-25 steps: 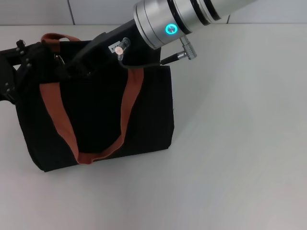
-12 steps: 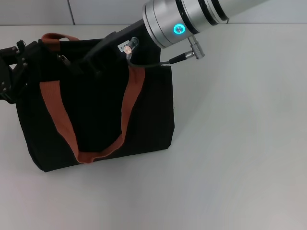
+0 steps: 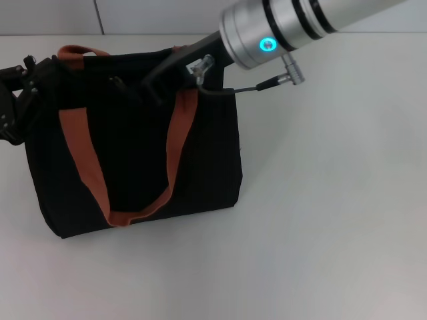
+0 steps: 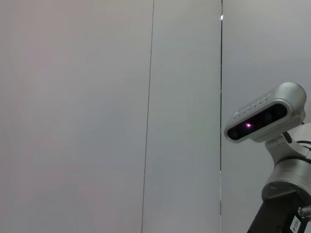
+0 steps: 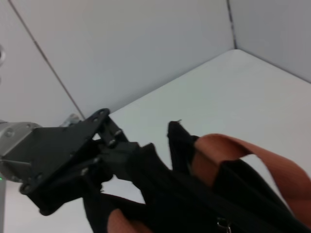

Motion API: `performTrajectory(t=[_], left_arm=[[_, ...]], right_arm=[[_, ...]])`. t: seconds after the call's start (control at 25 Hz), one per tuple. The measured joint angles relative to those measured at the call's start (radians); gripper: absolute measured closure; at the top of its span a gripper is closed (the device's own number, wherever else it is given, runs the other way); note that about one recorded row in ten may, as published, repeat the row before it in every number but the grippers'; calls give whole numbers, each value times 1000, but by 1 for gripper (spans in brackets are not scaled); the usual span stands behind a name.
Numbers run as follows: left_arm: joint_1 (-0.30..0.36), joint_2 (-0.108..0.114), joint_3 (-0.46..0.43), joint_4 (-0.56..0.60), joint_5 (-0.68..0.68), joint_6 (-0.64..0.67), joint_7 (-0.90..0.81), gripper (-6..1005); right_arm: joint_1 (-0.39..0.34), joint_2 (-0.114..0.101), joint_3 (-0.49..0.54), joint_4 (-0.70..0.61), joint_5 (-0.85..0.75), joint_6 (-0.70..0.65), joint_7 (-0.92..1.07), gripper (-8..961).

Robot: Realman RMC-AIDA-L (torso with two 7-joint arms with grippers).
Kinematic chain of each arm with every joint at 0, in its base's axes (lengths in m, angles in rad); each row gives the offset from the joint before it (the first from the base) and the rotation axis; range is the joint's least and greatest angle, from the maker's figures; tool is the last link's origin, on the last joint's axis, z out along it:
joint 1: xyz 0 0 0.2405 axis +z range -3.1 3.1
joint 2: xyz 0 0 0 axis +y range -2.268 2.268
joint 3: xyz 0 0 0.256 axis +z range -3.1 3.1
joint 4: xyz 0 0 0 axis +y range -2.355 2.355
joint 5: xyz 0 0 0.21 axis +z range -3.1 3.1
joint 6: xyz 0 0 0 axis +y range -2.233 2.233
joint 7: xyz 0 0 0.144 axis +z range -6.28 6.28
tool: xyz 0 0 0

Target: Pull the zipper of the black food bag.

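The black food bag (image 3: 133, 167) with rust-orange straps (image 3: 83, 157) stands on the white table. At the bag's top left corner, my left gripper (image 3: 30, 83) is shut on the fabric. The right wrist view shows this clamp (image 5: 114, 148) on the bag's (image 5: 160, 189) corner. My right gripper (image 3: 123, 85) reaches in from the upper right onto the bag's top edge. It is shut on the zipper (image 3: 115, 81), of which only a small silver glint shows. A silver tab (image 5: 222, 224) also shows low in the right wrist view.
The white table (image 3: 320, 200) spreads to the right and front of the bag. A pale wall (image 3: 133, 17) runs along the table's far edge. The left wrist view shows only wall panels and my right wrist with its camera.
My right gripper has slid to the right along the bag's top edge, and the silver glint went with it. The left gripper has kept its hold on the corner.
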Motion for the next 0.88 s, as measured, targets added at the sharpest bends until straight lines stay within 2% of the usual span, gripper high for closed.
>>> performTrajectory(t=[0.32,0.52,0.56,0.88], left_arm=[[1,0,0,0,0,3,0,980],[4,2,-2,0,-1,3,0,980],[6,3,-2,0,-2,3,0,980],[7,2,-2,0,-3,2,0,980]], right_arm=[[-147,-1,10,-215,-133,-34,111,954],[-259,0,96,-338,-174,-105,126,954],[-297,1,134,-376,-169,-132,126,954],[-380,0,197,-435,-62,-172,66,953]])
